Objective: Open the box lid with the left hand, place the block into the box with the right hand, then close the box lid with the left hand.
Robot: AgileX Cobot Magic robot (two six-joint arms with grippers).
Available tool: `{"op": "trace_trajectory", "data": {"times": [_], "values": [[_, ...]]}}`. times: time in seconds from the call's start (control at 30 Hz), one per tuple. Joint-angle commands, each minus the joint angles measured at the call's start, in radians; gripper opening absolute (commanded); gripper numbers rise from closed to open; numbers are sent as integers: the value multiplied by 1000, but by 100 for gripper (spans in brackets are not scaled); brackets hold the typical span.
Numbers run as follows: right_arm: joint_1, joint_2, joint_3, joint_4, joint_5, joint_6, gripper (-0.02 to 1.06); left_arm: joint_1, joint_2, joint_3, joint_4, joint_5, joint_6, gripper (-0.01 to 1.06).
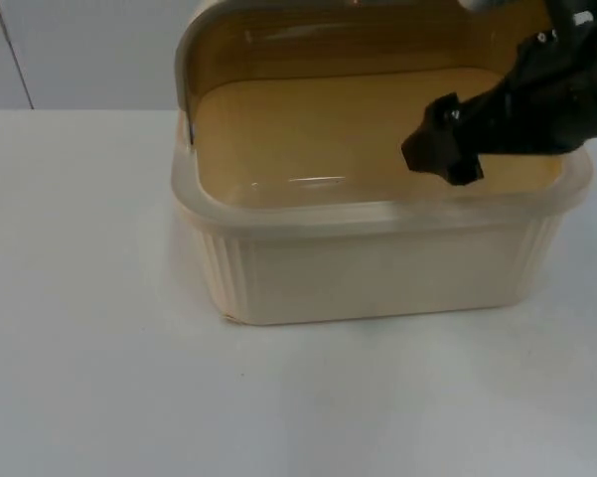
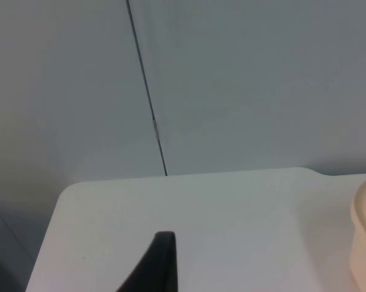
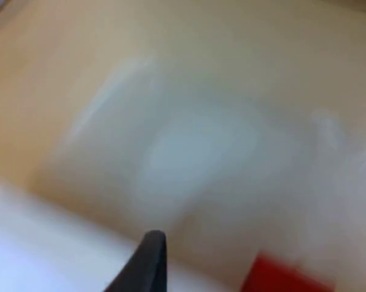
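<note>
The cream plastic box stands on the white table with its lid raised upright at the back. My right gripper hangs over the right side of the box's open interior, above the tan floor. A red block shows blurred in the right wrist view close beside the gripper, over the box's inside; whether it is held or lying there I cannot tell. My left gripper waits over bare table left of the box, whose rim is just in its view.
The white table spreads wide in front of and left of the box. A grey partition wall with a dark vertical seam rises behind the table's far edge.
</note>
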Motion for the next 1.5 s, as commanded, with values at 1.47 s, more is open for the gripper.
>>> {"op": "trace_trajectory", "data": {"times": [1.47], "values": [[-555, -861, 67, -397, 328, 405, 104, -46, 67, 1, 45, -145, -17, 104]]}}
